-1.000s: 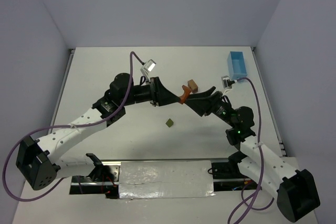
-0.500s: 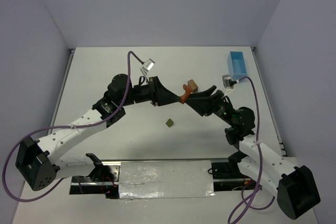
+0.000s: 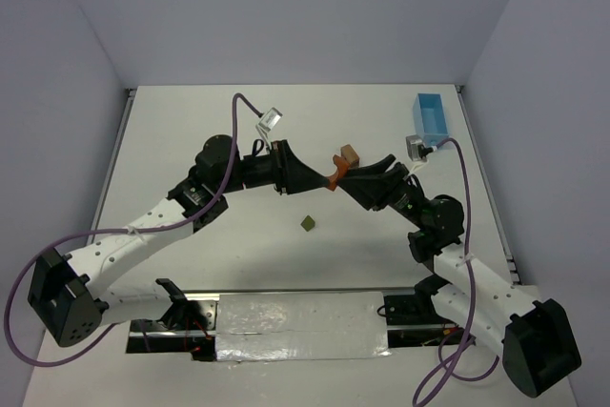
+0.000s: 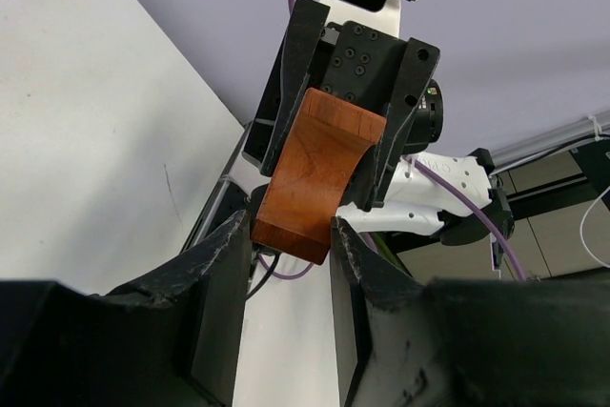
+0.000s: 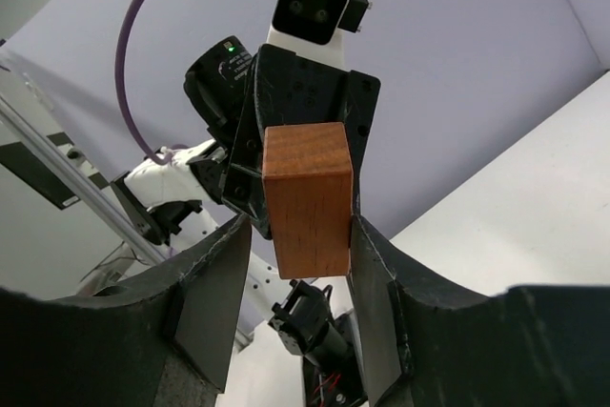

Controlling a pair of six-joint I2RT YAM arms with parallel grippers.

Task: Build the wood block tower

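An orange-brown arch block [image 3: 334, 176] hangs in the air between both grippers at mid table. My left gripper [image 3: 325, 178] is shut on its one end; the left wrist view shows the block [image 4: 319, 173] pinched between the left gripper's [image 4: 291, 231] fingertips. My right gripper [image 3: 351, 178] is open around the other end. In the right wrist view the block [image 5: 307, 197] touches one finger of the right gripper [image 5: 300, 226], with a slim gap at the other. A small tan and dark red stack [image 3: 349, 153] stands just behind. An olive green block [image 3: 309, 223] lies on the table in front.
A light blue tray [image 3: 430, 115] stands at the far right of the white table [image 3: 191, 131]. Purple cables loop from both wrists. Both arm bases and a foil-covered strip [image 3: 300, 326] lie along the near edge.
My right gripper has closed in around the orange block's free end. My left gripper has held the block nearly still.
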